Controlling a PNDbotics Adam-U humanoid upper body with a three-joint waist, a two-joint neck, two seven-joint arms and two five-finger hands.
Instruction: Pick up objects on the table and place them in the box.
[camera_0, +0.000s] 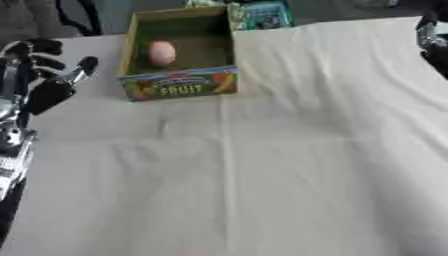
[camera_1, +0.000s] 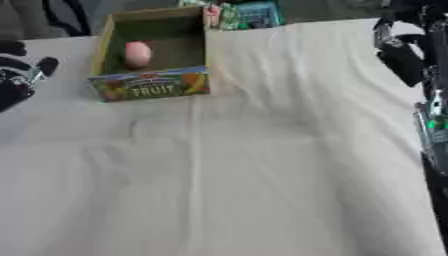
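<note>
Since the cloth (camera_0: 262, 175) in front of me shows nothing left to pick, I read the task as near done: the one thing I can see, a pink rounded object (camera_0: 161, 53), sits inside the box (camera_0: 179, 86), toward its left wall, clear of both hands. My left hand (camera_0: 48, 75) hangs at the left edge, near the box's left side but not touching, fingers spread and relaxed, holding nothing. My right hand (camera_1: 404, 55) is at the upper right edge, well apart from the box; I cannot tell how its fingers stand, too much of it is cut off. Risks from here: the left hand is the close one, so a sideways drift clips the box wall and shoves or tips it, and the pink object rolls out. The cloth is wrinkled and loose, so a dragged finger pulls it and the box slides with it. There's also some green-blue packaging (camera_0: 264, 15) just behind the box's far right corner; if that counts as a target, reaching over the box risks catching the rim.
</note>
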